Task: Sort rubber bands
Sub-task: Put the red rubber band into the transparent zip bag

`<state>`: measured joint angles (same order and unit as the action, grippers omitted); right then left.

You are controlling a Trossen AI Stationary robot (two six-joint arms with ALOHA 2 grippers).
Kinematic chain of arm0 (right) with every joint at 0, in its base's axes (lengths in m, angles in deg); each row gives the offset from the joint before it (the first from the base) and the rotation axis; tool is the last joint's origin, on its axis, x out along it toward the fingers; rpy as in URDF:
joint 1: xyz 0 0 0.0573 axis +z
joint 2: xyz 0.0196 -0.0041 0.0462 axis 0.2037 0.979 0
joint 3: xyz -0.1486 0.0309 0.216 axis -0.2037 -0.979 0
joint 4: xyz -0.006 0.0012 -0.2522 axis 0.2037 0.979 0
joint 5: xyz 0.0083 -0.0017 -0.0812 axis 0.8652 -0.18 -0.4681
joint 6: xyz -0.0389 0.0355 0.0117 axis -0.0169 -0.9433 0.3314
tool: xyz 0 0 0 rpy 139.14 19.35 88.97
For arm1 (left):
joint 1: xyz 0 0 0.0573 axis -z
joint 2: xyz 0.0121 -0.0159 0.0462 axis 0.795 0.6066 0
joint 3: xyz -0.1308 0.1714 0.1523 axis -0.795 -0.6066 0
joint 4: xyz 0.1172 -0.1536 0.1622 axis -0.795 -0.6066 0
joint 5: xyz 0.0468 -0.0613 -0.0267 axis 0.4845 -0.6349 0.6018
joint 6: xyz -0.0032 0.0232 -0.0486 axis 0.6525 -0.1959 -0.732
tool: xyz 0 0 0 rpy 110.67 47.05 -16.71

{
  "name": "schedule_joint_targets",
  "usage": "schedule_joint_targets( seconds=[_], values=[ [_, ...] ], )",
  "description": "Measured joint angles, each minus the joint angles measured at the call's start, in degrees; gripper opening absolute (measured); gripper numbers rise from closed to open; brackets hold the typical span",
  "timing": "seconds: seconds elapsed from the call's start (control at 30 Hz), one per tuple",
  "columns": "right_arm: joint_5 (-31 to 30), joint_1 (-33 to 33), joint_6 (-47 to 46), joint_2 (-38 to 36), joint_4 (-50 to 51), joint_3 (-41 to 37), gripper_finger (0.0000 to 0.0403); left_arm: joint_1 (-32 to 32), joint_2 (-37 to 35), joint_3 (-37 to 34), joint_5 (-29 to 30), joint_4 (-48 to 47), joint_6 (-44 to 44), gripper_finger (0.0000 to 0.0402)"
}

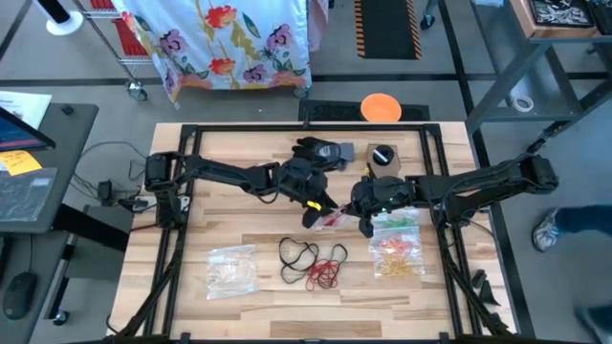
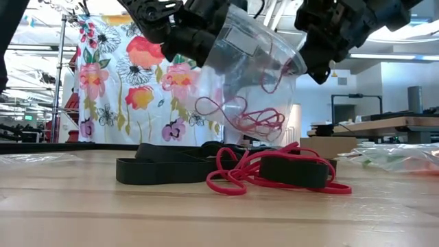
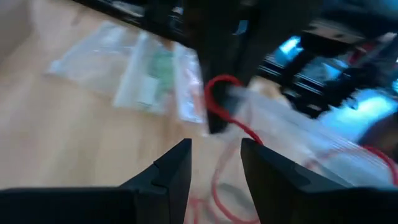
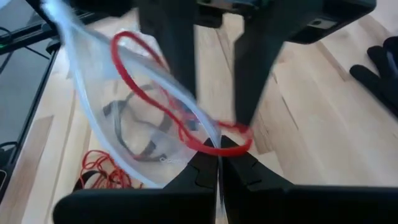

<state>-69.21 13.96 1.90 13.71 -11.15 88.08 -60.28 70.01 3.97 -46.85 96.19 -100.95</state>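
A clear plastic bag [image 2: 254, 68] hangs in the air over the table's middle, with red rubber bands [image 2: 257, 122] in its bottom. My right gripper [image 4: 217, 163] is shut on it. My left gripper [image 3: 216, 167] stands open at the bag's mouth, coming from the table's left, and one red band [image 4: 180, 106] runs past its fingertips. Below, loose black bands [image 1: 298, 253] and red bands [image 1: 327, 270] lie flat on the wood. My right gripper pinches the bag's thin edge [image 4: 214, 146] at its mouth between its two fingertips, coming from the table's right and slanting down. The bag hangs tilted below the fingers, clear of the table. My left gripper: I cannot tell whether its fingers touch the bag or the band.
A bag of pale bands [image 1: 232, 269] lies front left and a bag of green, orange and yellow bands [image 1: 397, 244] right of centre. A black glove [image 1: 320, 151] and a small box [image 1: 384, 156] sit at the back. A dark frame [image 1: 287, 129] rims the table.
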Motion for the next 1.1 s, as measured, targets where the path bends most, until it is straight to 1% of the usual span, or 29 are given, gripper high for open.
schedule_joint_targets(
  seconds=[0.07,0.13,0.33,0.4,0.6,0.77,0.97,1.1],
  values=[
    [0.01,-0.16,0.00,0.00,0.05,0.00,0.0011,0.01,0.03,0.76,-2.44,-0.02,0.02,0.0136],
    [0.00,-0.18,0.00,0.00,-0.02,0.00,0.0011,-0.02,0.01,1.30,-3.51,0.21,0.82,0.0136],
    [0.00,-0.18,-0.03,0.00,0.07,0.00,0.0011,-0.16,0.01,2.47,-3.45,0.03,1.84,0.0136],
    [-0.01,-0.18,-0.03,0.00,0.18,0.00,0.0011,-0.35,0.01,3.00,-2.51,-0.85,1.59,0.0136],
    [-0.13,-0.19,-0.04,0.00,2.27,0.00,0.0011,-1.14,0.01,5.14,4.28,-6.24,2.80,0.0136],
    [-0.13,-0.03,-0.04,0.00,2.89,0.00,0.0011,-1.06,0.01,5.28,6.64,-7.17,4.82,0.0136],
    [-0.13,-0.03,-0.04,0.00,2.88,0.00,0.0011,-0.96,0.01,5.28,6.63,-7.01,5.38,0.0136],
    [-0.13,-0.05,-0.02,0.00,2.88,0.00,0.0011,-0.45,0.01,5.28,4.12,-6.59,5.38,0.0136]
  ],
)
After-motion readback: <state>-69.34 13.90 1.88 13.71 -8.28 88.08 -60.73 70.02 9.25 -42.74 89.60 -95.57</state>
